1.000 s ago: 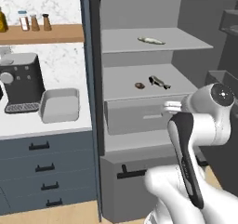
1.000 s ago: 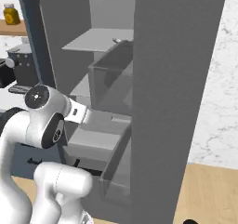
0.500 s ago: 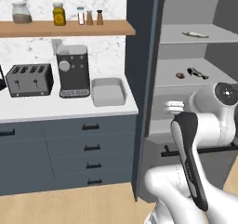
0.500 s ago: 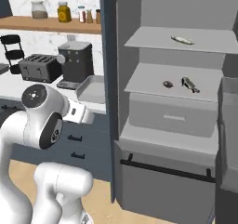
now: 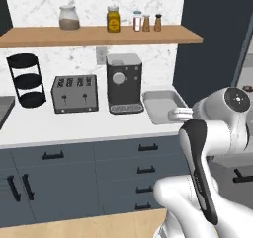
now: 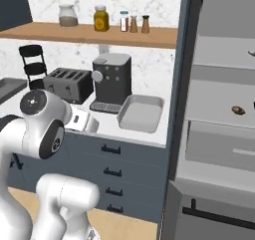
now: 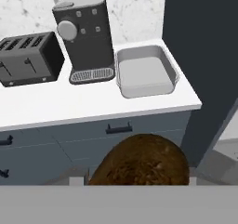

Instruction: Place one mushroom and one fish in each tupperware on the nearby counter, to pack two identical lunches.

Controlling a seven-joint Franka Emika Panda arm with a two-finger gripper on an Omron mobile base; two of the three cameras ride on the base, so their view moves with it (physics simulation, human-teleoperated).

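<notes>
Mushroom (image 7: 142, 160) held between the fingers; views have swung from fridge to counter (image 5: 74, 126).

Even, diffuse light is cast across all 3 rendered views, with only soft shadows. The hand view is slightly blurred; no glare is seen.

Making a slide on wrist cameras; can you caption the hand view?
Brown mushroom at the gripper, looking down at a grey tupperware beside the coffee machine on the counter.
</notes>
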